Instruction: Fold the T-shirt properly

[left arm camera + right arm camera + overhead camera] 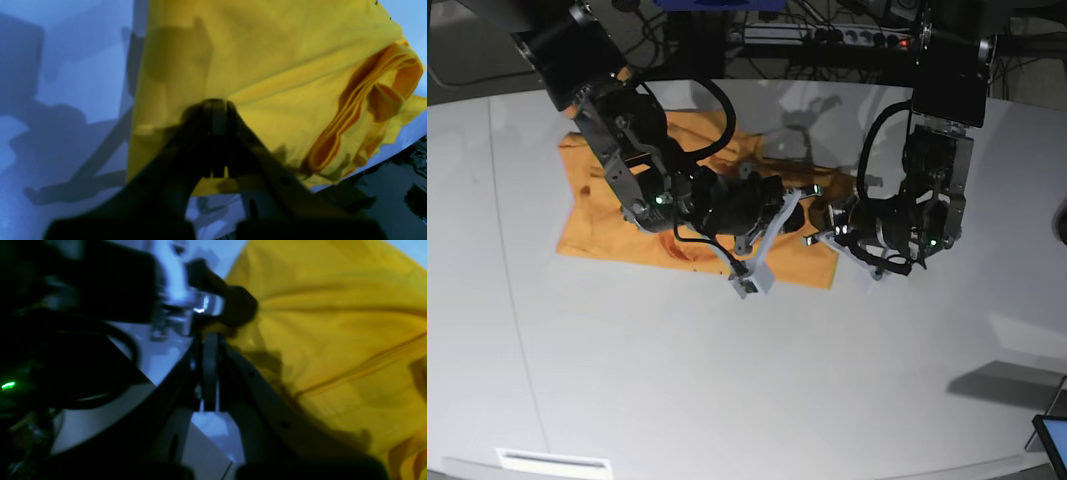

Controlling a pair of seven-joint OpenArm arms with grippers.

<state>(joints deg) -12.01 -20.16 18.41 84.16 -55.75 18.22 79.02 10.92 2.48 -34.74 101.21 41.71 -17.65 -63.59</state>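
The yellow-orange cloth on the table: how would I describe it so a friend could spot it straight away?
Look at the big white table and find the two black robot arms meeting near its far middle. Beneath them lies the T-shirt, spread mostly flat, with the left gripper pinched shut on its fabric and the right gripper shut above it. It is the only cloth and the only bright colour there.

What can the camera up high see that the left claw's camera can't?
Only the base view shows both arms, the whole white table, the right claw, and the power strip behind. Only the left wrist view shows the T-shirt's folded orange layers bunched at one edge, and the left claw shut on the cloth up close. Both show the orange-yellow T-shirt lying on the table.
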